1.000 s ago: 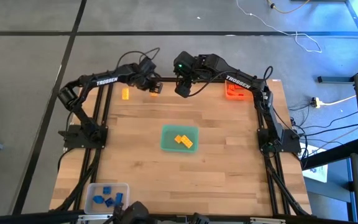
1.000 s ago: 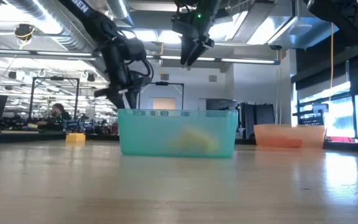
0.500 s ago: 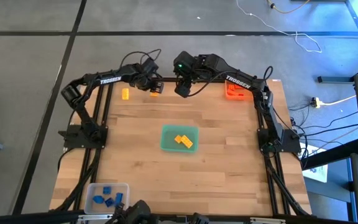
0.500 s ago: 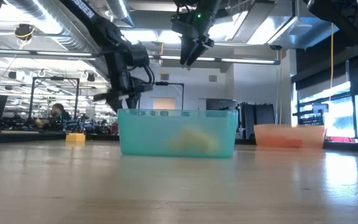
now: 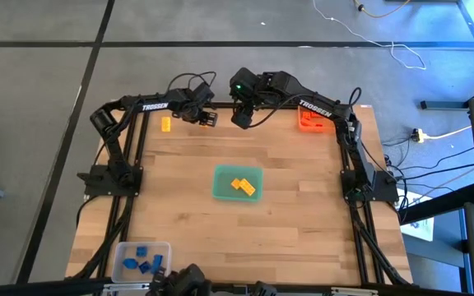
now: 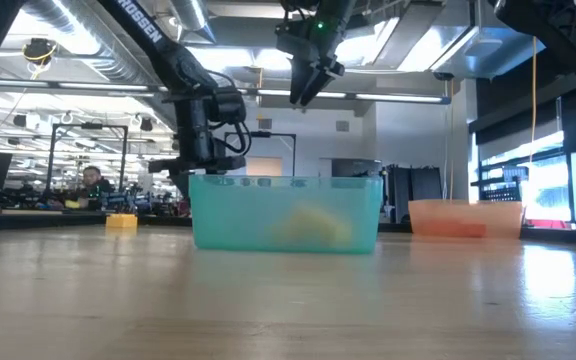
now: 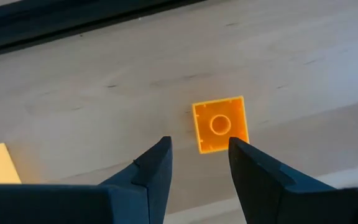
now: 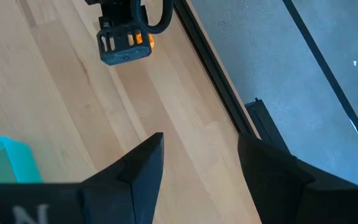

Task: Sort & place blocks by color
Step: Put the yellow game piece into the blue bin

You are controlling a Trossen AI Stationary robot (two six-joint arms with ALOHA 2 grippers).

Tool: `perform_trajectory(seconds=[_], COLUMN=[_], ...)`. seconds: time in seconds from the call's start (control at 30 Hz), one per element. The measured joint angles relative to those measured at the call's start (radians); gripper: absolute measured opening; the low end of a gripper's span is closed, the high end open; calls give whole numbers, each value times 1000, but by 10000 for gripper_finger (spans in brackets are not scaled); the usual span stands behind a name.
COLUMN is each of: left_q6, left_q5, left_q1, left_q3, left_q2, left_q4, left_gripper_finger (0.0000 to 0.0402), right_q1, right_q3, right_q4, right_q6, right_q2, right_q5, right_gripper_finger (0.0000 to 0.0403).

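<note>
A yellow-orange block (image 7: pixel 220 124) lies flat on the table near its far edge, its hollow underside up. My left gripper (image 7: pixel 199 152) hangs open just above it, slanting down, with the block just beyond its fingertips; it also shows in the high view (image 5: pixel 204 117). A yellow block (image 5: pixel 166 123) lies on the wood to the left of it. My right gripper (image 5: pixel 242 115) stands open, raised high over the far middle of the table, with nothing between its fingers (image 8: pixel 199 149). The green tray (image 5: pixel 220 191) holds yellow blocks (image 5: pixel 242 186).
The orange tray (image 5: pixel 311 121) stands at the far right corner. A clear tray (image 5: pixel 124 249) with several blue blocks (image 5: pixel 144 261) stands at the near left corner. Bare wood lies between the trays. The table's far edge runs just behind the yellow-orange block.
My left gripper has come down toward the yellow-orange block, moving a little toward the table's right edge and tipping more steeply. Its fingers stay open. The blocks and my right gripper have kept still.
</note>
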Motion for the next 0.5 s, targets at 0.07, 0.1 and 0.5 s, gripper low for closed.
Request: perform_trajectory(seconds=[0.07, 0.1, 0.5], left_q6=[0, 0, -5], left_q5=[-3, -8, -51], left_q1=[0, 2, 5], left_q3=[0, 0, 0], left_q2=[0, 0, 0], left_q4=[3, 4, 4], left_gripper_finger=[149, 149, 149], right_q1=[0, 0, 0], right_q3=[0, 0, 0], right_q4=[0, 0, 15], right_q6=[0, 0, 0], right_q2=[0, 0, 0], right_q5=[0, 0, 0], right_gripper_finger=[205, 205, 205])
